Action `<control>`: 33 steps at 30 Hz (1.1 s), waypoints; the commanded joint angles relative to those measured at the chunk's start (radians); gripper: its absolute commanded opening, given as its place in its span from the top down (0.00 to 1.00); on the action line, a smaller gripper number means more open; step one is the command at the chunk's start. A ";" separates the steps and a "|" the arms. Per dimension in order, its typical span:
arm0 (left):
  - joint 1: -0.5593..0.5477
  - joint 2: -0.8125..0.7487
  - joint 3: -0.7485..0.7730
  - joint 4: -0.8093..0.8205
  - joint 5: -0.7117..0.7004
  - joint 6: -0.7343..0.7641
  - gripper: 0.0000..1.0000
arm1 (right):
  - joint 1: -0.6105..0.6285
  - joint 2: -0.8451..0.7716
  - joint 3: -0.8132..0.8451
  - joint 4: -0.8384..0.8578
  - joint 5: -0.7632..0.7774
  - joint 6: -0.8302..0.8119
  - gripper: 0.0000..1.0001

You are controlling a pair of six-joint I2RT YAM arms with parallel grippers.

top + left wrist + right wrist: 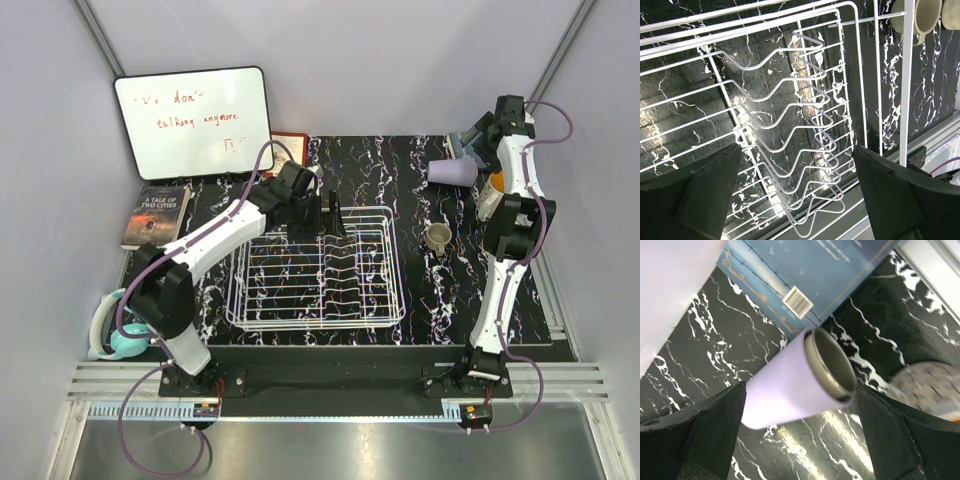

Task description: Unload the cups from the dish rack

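The lavender cup [785,385] lies sideways between the fingers [715,430] of the right gripper [801,392], long axis across them; they are open and do not pinch it.

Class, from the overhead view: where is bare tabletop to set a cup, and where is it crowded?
Free: the strip between the dish rack and the right arm, nearer than the grey cup; also behind the rack. Crowded: the far right corner, around the lavender cup.
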 commanded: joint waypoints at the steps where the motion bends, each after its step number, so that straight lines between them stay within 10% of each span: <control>1: 0.005 0.014 0.031 0.023 0.018 -0.007 0.03 | -0.023 0.022 0.022 0.034 -0.028 -0.015 0.03; 33: 0.011 0.088 0.070 0.037 0.064 -0.016 0.03 | 0.013 0.114 0.152 0.069 -0.261 0.053 0.03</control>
